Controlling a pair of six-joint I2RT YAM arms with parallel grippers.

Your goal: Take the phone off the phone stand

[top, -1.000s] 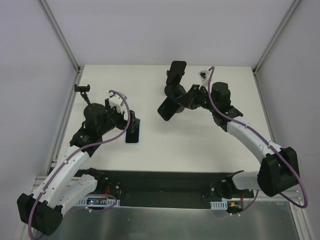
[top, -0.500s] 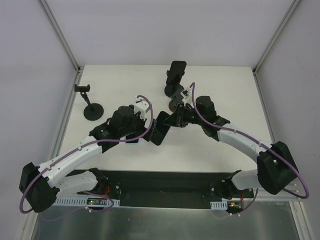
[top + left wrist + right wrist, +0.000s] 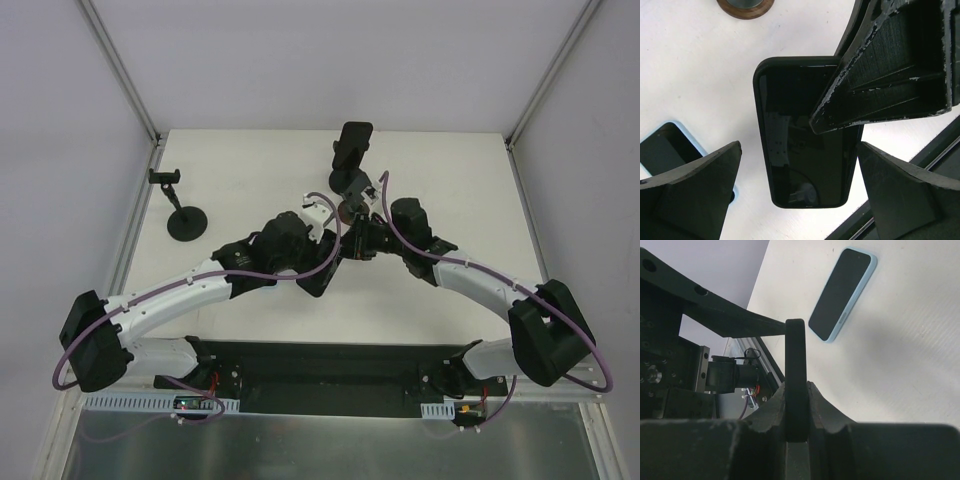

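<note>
Left hand off blue phone, now beside black phone in right hand.

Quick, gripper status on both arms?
Left gripper: open, straddling the black phone, not gripping it.
Right gripper: shut on the black phone, holding it edge-on.

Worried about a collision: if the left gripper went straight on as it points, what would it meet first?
Probably the glossy black rectangular phone clamped by the right gripper, framed between the fingers of the open left gripper; distance unclear.
</note>
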